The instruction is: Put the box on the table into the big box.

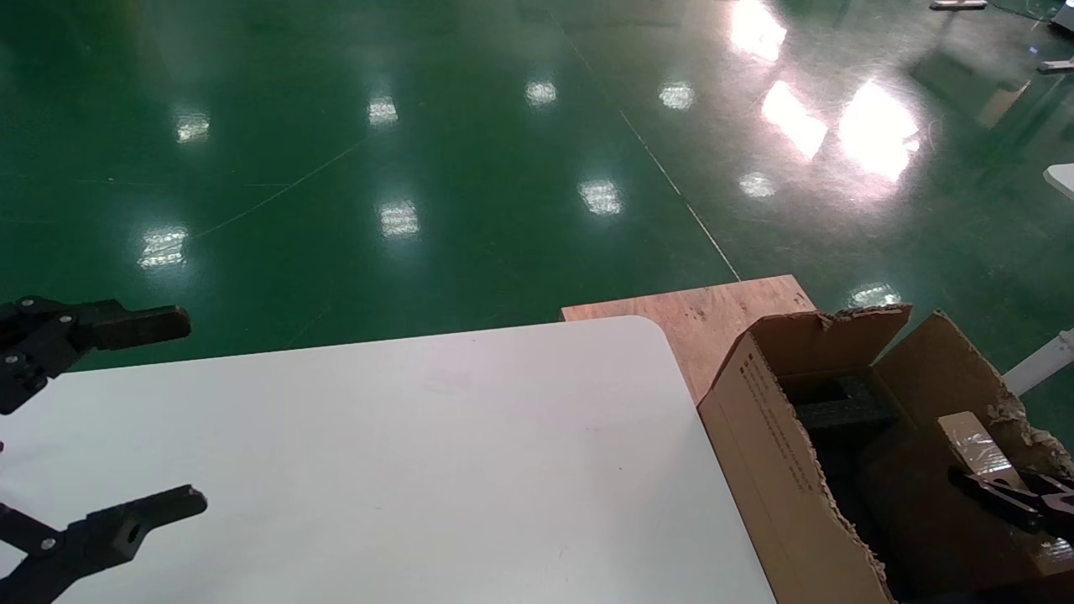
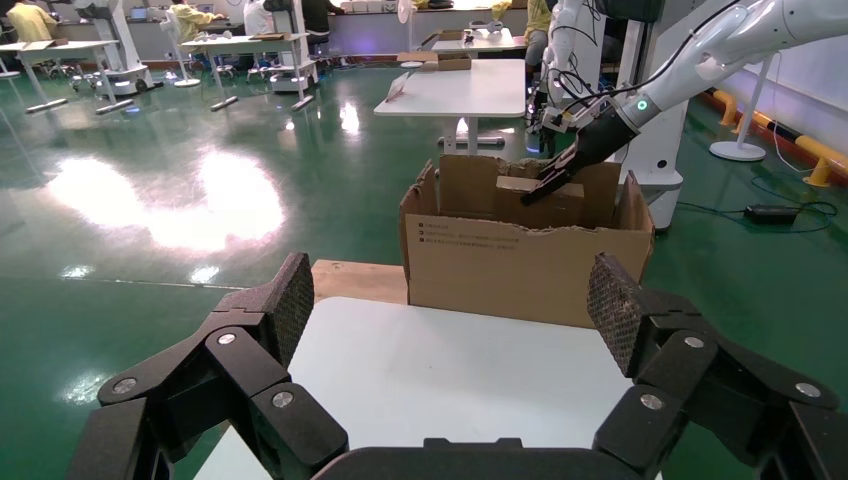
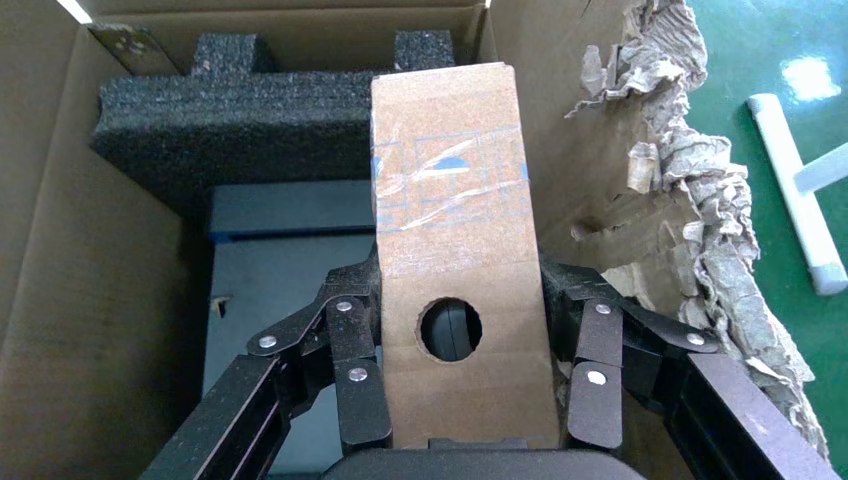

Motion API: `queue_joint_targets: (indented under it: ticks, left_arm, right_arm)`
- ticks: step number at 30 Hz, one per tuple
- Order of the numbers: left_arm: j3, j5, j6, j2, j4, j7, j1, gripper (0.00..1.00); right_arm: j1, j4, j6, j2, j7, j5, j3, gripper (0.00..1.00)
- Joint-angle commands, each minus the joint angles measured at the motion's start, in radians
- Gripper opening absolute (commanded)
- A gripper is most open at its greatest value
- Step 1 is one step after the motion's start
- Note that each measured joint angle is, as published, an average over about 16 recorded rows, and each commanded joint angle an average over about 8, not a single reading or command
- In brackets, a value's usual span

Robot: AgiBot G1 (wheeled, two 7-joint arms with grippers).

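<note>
Across the near half of your head view lay the table (image 1: 403,453), white and bare, with a plywood board (image 1: 705,315) showing past its far right corner. Right of the table stood the big box (image 1: 780,470), its torn flaps up, black foam (image 3: 230,120) packed at its far end, and small black print running down its left side, too fine for you to read. Your right gripper (image 3: 465,375) hung over that open carton, clamped on the box (image 3: 455,250); the jaws pinched the end with the round hole, and its long axis ran straight out from the wrist toward the foam. That made the move ahead, as I judged it, simply a release: the box was already inside the carton. Tape crossed its top face, with no readable label. Your left gripper (image 1: 109,428) sat parked over the table's left edge, fingers spread wide, holding nothing.
</note>
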Motion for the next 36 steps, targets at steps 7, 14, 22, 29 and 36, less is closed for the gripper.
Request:
queue_joint_targets:
  ticks: [7, 14, 22, 29, 36]
  left_arm:
    - [0.0, 0.0, 0.0, 0.0, 0.0, 0.0, 0.0, 1.0]
    - [0.0, 0.0, 0.0, 0.0, 0.0, 0.0, 0.0, 1.0]
    - [0.0, 0.0, 0.0, 0.0, 0.0, 0.0, 0.0, 1.0]
    - [0.0, 0.0, 0.0, 0.0, 0.0, 0.0, 0.0, 1.0]
    - [0.0, 0.0, 0.0, 0.0, 0.0, 0.0, 0.0, 1.0]
  right_arm:
    - [0.002, 0.003, -0.001, -0.012, 0.003, -0.017, 0.004, 1.0]
    - [0.0, 0.003, -0.004, -0.012, 0.002, -0.019, 0.003, 1.0]
    - [0.0, 0.003, -0.004, -0.012, 0.002, -0.016, 0.004, 1.0]
    - [0.0, 0.002, -0.003, -0.011, 0.001, -0.015, 0.004, 1.0]
    - [0.0, 0.002, -0.003, -0.011, 0.001, -0.013, 0.005, 1.0]
